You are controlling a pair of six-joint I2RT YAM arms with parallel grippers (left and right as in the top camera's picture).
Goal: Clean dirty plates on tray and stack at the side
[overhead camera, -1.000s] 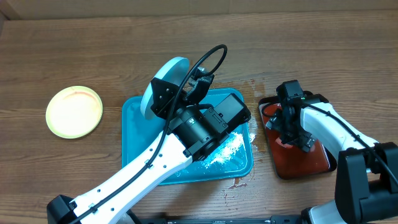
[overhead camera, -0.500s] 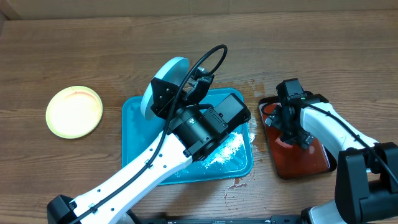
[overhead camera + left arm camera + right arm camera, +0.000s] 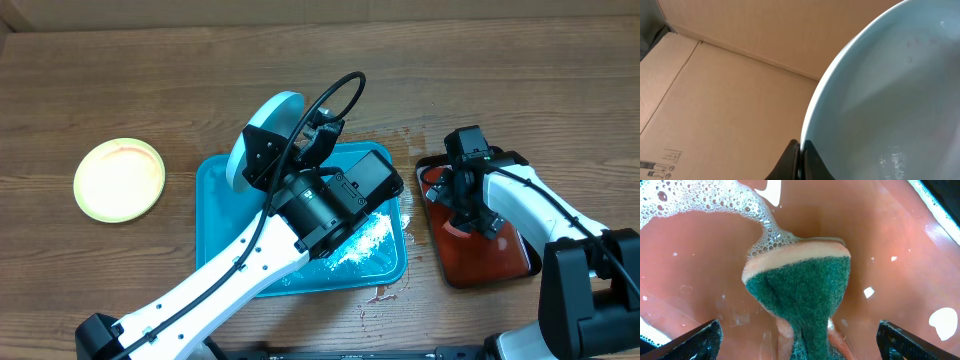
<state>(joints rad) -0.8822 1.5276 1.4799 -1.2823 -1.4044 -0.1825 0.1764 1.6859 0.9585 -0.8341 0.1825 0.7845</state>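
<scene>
My left gripper (image 3: pixel 296 140) is shut on the rim of the pale blue plate (image 3: pixel 262 135) and holds it tilted on edge above the far end of the turquoise tray (image 3: pixel 215 235). In the left wrist view the fingers (image 3: pixel 799 160) pinch the plate's rim (image 3: pixel 890 100), and its face looks wet. The yellow-green plate (image 3: pixel 119 179) lies flat on the wood table at the left. My right gripper (image 3: pixel 462 205) is open over a green sponge (image 3: pixel 800 280), its fingers (image 3: pixel 805 340) wide on either side of it.
White foam (image 3: pixel 365 240) lies on the blue tray's right part. The smaller black tray (image 3: pixel 440 270) with a red pad holds soapy water and the sponge. Water drops (image 3: pixel 400 138) spot the table beyond the tray. Cardboard walls stand at the back.
</scene>
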